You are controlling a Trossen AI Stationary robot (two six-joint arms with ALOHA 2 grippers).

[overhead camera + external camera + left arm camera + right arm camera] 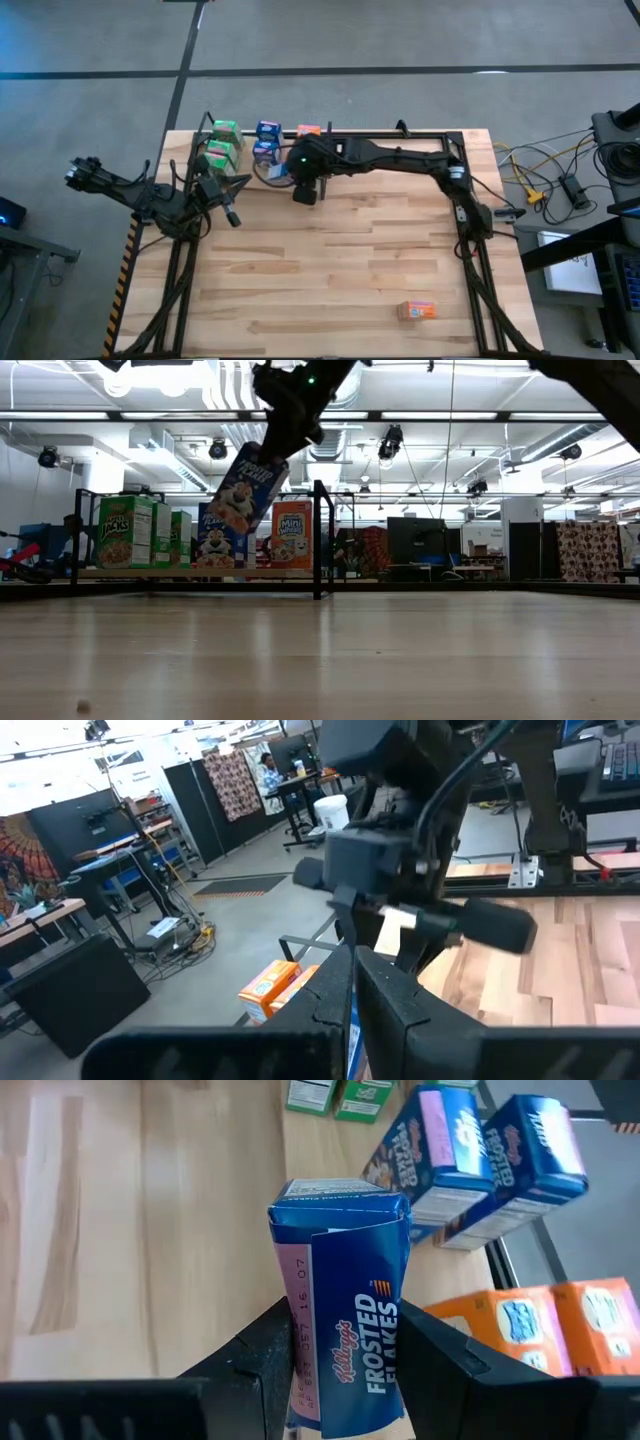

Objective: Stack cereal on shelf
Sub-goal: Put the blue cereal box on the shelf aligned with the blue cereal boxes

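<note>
the right gripper [345,1365] pinches a blue cereal box [345,1295] in its jaws, tilted, above the counter [340,260] just before the shelf [200,573]. on the shelf stand green boxes [222,145], two blue boxes [266,142] and orange boxes [545,1325]. one orange box [417,310] lies well apart near the counter's front. the left gripper [228,205], jaws pressed together, waits beside the green boxes.

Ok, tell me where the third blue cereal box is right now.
The right gripper holds the blue box tilted in the air, just in front of the two blue boxes on the shelf at the table's far left.
</note>
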